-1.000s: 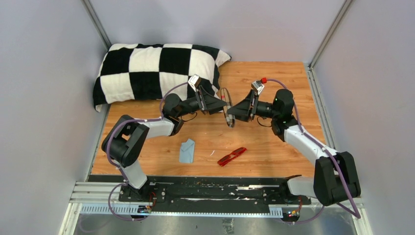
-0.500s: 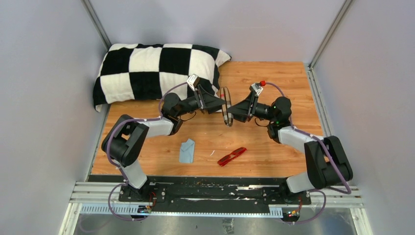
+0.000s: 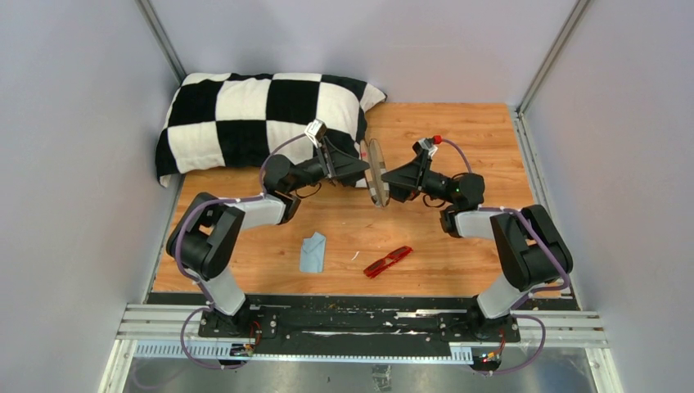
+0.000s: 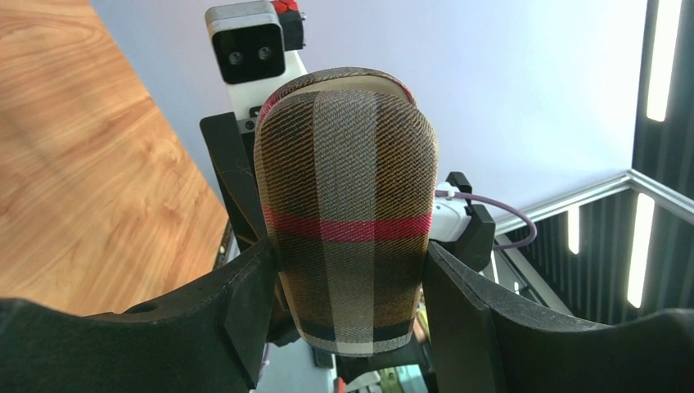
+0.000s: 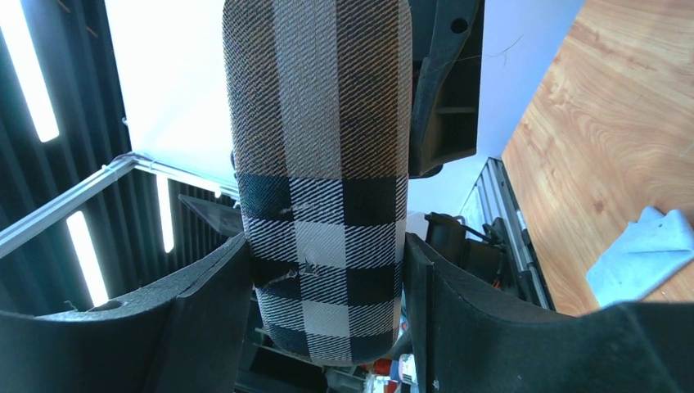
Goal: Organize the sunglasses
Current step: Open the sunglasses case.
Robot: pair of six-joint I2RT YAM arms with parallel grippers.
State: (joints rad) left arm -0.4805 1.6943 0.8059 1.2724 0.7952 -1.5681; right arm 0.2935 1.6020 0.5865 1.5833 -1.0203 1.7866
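Observation:
The sunglasses (image 3: 388, 261), red-framed with dark lenses, lie folded on the wooden table near its front edge, with no gripper near them. The plaid oblong case (image 3: 376, 173) is held in the air over the middle of the table, between both grippers. My left gripper (image 3: 358, 168) is shut on its left side and my right gripper (image 3: 391, 177) on its right side. In the left wrist view the case (image 4: 348, 205) fills the gap between the fingers (image 4: 245, 303). The right wrist view shows the case (image 5: 319, 164) held the same way.
A light blue cloth (image 3: 312, 252) lies crumpled left of the sunglasses and also shows in the right wrist view (image 5: 646, 254). A black-and-white checked pillow (image 3: 254, 119) fills the back left corner. Grey walls close in the table on three sides.
Both grippers have carried the case a little to the left and back, and tilted it. The right arm has folded in closer to the centre. Sunglasses and cloth have not moved.

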